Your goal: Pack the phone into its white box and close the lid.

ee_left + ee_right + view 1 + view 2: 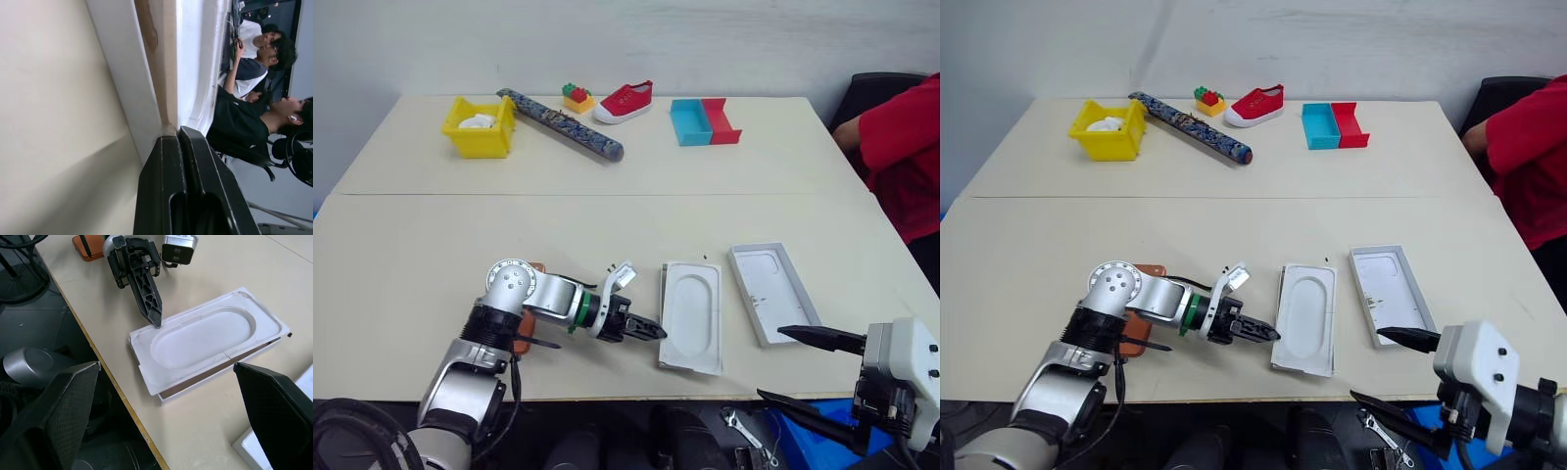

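Two grippers show over a beige table (431, 245). Our left gripper (658, 332) is clenched with nothing between its fingers, and its tip touches the near left edge of the flat insert (691, 315). That insert, with its oval hollow, lies skewed on top of the box (215, 373), whose brown edge peeks out beneath it, near the table's front edge. Our right gripper (783, 364) is spread wide and holds nothing, hovering off the table's front right corner. The lid (771, 291) lies open side up just right of the insert, apart from it. The phone (526, 333) rests near the front edge, left of the box, mostly hidden under our left arm; a strip of orange shows.

We judge the insert needs to be pushed straight and seated in the box before the phone can go in. The risk is that the closed tip pushes the insert and box together toward the lid or off the front edge, since both are light and nothing pins them. The left forearm could also drag the phone, as it hangs right over it. A person in red (901, 162) sits by the table's right edge, well clear.
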{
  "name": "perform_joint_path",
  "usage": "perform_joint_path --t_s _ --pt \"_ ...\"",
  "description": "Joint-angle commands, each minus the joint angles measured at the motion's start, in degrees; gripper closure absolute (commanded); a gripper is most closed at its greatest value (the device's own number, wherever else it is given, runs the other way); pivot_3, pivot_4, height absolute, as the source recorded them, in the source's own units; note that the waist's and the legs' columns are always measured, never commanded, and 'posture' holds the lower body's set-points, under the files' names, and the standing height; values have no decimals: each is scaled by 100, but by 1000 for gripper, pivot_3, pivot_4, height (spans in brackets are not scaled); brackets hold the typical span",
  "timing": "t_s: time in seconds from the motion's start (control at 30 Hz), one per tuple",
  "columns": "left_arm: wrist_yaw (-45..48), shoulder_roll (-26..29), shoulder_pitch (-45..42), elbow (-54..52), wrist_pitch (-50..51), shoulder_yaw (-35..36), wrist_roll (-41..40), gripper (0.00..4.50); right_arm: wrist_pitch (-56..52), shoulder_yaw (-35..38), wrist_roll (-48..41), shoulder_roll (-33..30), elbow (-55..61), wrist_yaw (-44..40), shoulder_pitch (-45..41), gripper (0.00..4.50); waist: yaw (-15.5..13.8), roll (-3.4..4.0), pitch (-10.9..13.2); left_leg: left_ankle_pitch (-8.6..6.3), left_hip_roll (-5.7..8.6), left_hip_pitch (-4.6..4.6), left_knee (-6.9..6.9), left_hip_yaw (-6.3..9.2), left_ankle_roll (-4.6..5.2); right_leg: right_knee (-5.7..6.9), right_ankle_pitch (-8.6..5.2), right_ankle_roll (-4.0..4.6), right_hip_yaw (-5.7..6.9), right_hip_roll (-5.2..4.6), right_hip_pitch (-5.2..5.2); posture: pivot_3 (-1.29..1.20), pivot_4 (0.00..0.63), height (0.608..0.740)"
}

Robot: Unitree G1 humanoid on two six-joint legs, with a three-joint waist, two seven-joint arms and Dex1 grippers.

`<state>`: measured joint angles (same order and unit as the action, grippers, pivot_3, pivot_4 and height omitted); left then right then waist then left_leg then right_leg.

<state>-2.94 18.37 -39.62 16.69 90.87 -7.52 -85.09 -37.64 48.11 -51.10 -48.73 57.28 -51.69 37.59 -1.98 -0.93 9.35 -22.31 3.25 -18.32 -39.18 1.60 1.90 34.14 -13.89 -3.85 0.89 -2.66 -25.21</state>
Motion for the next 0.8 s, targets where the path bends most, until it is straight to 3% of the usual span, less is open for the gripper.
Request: perform_joint_path --t_s 0.03,0.27,0.8 --pt "-191 -243 -12 19 72 274 108 4500 7 133 -144 37 193 117 81 30 -23 0 0 0 0 0 0 0 0 -1 0 -1 0 0 0 0 150 740" --pt "-640 -675 80 14 150 754 436 4500 14 127 -148 -33 186 224 92 30 -116 -2 1 -5 1 -2 0 0 -9 -5 2 -3 2 0 -1 0 150 740" --pt "-765 -208 116 -22 163 307 -293 4500 74 -394 159 -100 75 346 -216 30 -109 -2 1 -11 0 2 0 0 -31 -2 2 -3 4 1 0 0 150 740"
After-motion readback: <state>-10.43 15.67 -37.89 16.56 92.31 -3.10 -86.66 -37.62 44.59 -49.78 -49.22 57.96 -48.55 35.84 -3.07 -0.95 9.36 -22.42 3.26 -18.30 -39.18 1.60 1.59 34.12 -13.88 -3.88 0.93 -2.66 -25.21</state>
